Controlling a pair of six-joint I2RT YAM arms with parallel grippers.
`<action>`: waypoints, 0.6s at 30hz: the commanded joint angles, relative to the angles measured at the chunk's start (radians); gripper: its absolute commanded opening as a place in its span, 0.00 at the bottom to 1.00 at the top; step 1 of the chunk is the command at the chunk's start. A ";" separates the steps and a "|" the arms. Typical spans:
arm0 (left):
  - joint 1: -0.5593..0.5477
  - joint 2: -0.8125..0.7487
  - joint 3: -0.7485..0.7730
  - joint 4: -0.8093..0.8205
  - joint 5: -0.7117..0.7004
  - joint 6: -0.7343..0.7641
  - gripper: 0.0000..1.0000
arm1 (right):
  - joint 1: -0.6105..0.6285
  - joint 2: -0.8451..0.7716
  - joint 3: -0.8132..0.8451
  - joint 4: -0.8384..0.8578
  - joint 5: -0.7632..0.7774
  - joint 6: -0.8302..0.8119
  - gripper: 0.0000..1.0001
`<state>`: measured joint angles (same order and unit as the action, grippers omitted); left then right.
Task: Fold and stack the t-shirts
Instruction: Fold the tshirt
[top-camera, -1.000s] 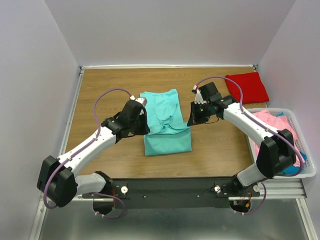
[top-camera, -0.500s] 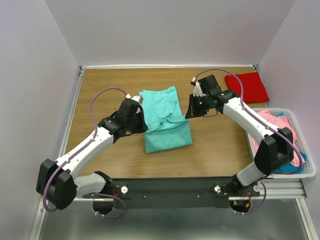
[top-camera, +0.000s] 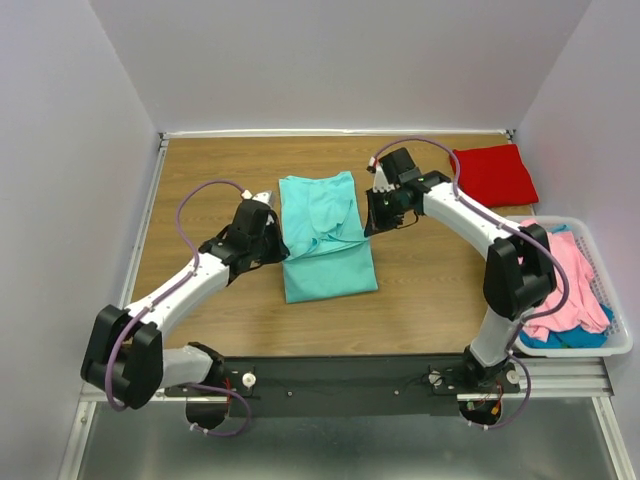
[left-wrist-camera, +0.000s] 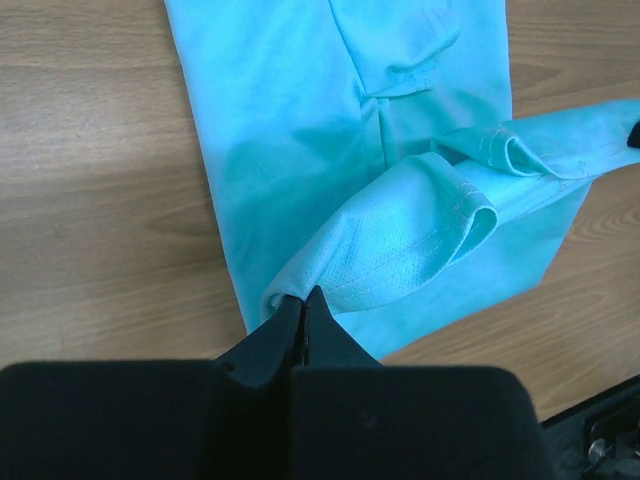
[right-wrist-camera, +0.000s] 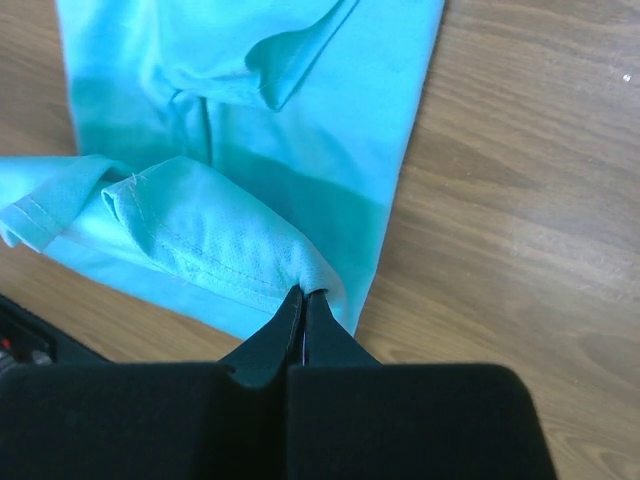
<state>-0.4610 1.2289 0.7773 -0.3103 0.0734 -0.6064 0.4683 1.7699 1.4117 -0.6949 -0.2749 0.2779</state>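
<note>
At the middle of the wooden table (top-camera: 200, 170), boxed in by plain white walls (top-camera: 330, 60), lies the aqua-teal t-shirt (top-camera: 325, 240). The left gripper (left-wrist-camera: 303, 300) and right gripper (right-wrist-camera: 304, 297) each pinch a lifted fold of it, jaws pressed together. A folded red t-shirt (top-camera: 493, 175) sits at the table's far right corner, and a white basket (top-camera: 590, 350) stands at its right edge.

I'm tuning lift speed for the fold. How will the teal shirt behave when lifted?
Probably floppy: the teal shirt sags and curls at its hem between the two shut jaws. Likely light, since small corner pinches hold that hem up. The flat part may drag across the smooth table rather than stay put.
</note>
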 joint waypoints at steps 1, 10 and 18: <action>0.015 0.058 -0.023 0.120 -0.012 0.016 0.00 | 0.003 0.046 0.032 0.041 0.068 -0.037 0.01; 0.031 0.205 0.011 0.185 -0.007 0.033 0.00 | 0.003 0.114 -0.020 0.133 0.152 -0.049 0.01; 0.045 0.276 0.036 0.172 0.008 0.039 0.07 | 0.003 0.149 -0.023 0.176 0.158 -0.068 0.10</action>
<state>-0.4271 1.4784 0.7807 -0.1421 0.0753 -0.5873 0.4702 1.8961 1.3956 -0.5617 -0.1623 0.2375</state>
